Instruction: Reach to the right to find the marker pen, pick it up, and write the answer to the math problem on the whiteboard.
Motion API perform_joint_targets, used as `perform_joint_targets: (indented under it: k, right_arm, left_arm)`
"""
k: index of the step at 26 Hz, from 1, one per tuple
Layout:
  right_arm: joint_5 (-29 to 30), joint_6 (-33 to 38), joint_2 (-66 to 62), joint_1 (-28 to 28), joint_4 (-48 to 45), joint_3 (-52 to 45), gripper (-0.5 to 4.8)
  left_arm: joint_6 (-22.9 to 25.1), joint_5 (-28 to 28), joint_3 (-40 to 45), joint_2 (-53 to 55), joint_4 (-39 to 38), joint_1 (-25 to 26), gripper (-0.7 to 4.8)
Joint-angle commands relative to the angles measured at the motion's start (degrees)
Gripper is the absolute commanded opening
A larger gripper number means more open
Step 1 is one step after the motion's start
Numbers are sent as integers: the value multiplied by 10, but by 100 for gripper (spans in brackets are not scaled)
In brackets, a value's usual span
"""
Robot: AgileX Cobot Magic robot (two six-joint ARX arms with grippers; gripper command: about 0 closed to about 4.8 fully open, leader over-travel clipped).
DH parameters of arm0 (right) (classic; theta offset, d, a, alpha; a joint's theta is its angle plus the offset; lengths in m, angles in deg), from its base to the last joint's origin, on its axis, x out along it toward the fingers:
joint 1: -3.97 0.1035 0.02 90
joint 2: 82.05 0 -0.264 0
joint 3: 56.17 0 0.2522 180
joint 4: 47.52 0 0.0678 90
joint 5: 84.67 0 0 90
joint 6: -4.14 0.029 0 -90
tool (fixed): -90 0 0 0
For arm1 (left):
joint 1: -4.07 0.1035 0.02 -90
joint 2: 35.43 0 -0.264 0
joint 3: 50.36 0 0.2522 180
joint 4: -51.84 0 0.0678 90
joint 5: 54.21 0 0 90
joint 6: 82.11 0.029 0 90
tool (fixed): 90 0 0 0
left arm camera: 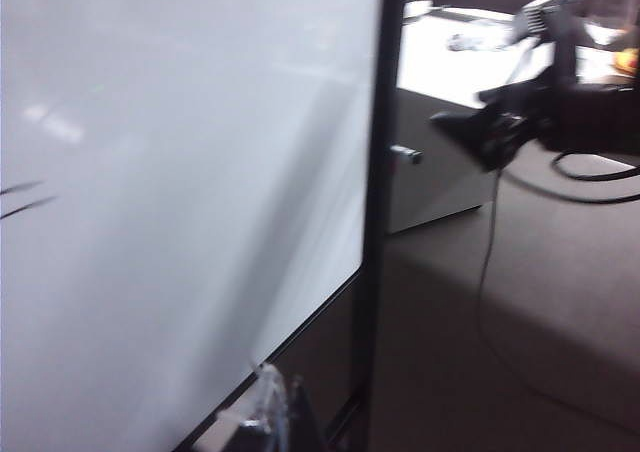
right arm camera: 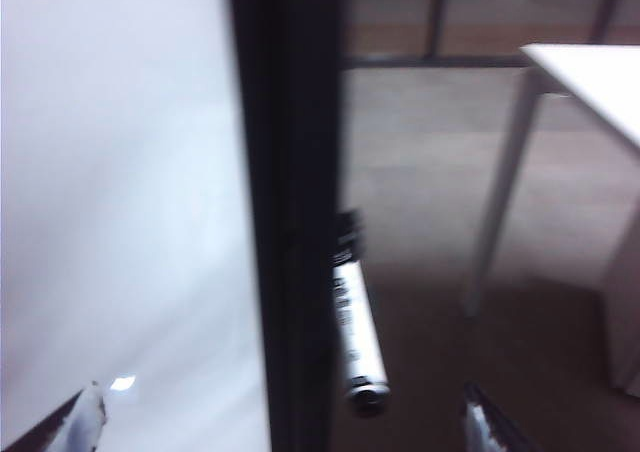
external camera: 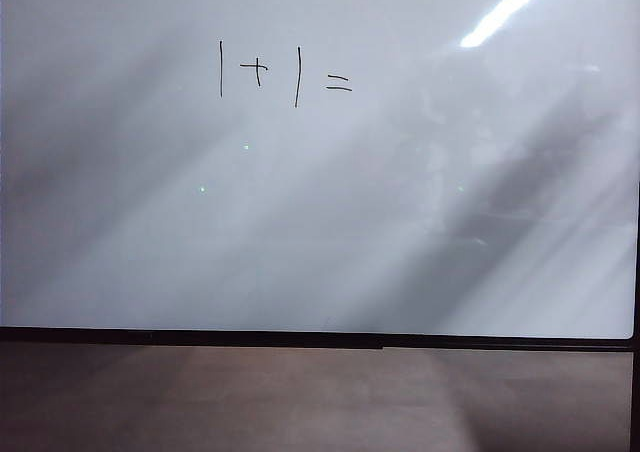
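Two fingertips of the right gripper (right arm camera: 285, 422) sit nearest the right wrist camera, one pale tip (right arm camera: 88, 412) over the board face and one dark tip (right arm camera: 490, 427) over the floor; the jaws stand wide apart with nothing between them; the marker pen (right arm camera: 355, 317) lies in the gap ahead of them, apart from both tips, whitish barrel with dark printing and a dark upper end, tilted slightly and hard against the black frame (right arm camera: 290, 212) at the right edge of the whiteboard (right arm camera: 120, 172); whether it hangs on the frame or rests on a holder cannot be told; beyond it, brown floor (right arm camera: 420, 172) and a white table (right arm camera: 590, 72) on a pale leg.

Left gripper (left arm camera: 275, 412): only a clear, blurred fingertip and a dark part beside it show in the left wrist view, near the board's lower right corner; it is fully shut; past the frame stands a white cabinet (left arm camera: 440, 162), and a dark robot arm (left arm camera: 540, 112) with trailing cable reaches over the floor.

Exterior view: neither gripper appears; the math problem (external camera: 283, 72), one plus one equals, sits upper centre-left on the glossy board; the space right of the equals sign is unwritten; a bright glare streak (external camera: 510, 7) crosses the upper right corner.
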Motion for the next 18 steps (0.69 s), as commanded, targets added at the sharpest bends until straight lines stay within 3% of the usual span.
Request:
perform_joint_targets:
  k: [1, 3, 4, 7, 9, 12, 14, 16, 18]
  right_arm:
    - [6, -30, -50, -5, -73, 2, 479]
    - [28, -30, -91, -17, -140, 2, 455]
    - [43, -30, -118, -21, -175, 2, 413]
    - [69, -30, -168, -32, -218, 2, 408]
    - [66, -30, -214, -34, -265, 3, 376]
    - [66, -30, -277, -37, -383, 4, 358]
    - [64, -30, -300, -38, -396, 13, 340]
    - [64, -30, -319, -40, -400, 22, 254]
    - [64, -30, -336, -40, -399, 35, 251]
  left_arm:
    - [7, 28, -3, 56, 85, 2, -6]
    - [8, 27, -3, 85, 114, 2, -6]
    - [10, 26, -3, 101, 132, 2, -6]
    - [18, 27, -3, 130, 167, 2, -5]
    - [18, 27, -3, 147, 183, 2, -5]
    - [18, 27, -3, 156, 173, 2, -6]
    - [18, 27, -3, 156, 170, 2, -5]
    - [18, 25, -3, 156, 170, 2, -5]
    - [18, 25, -3, 156, 170, 2, -5]
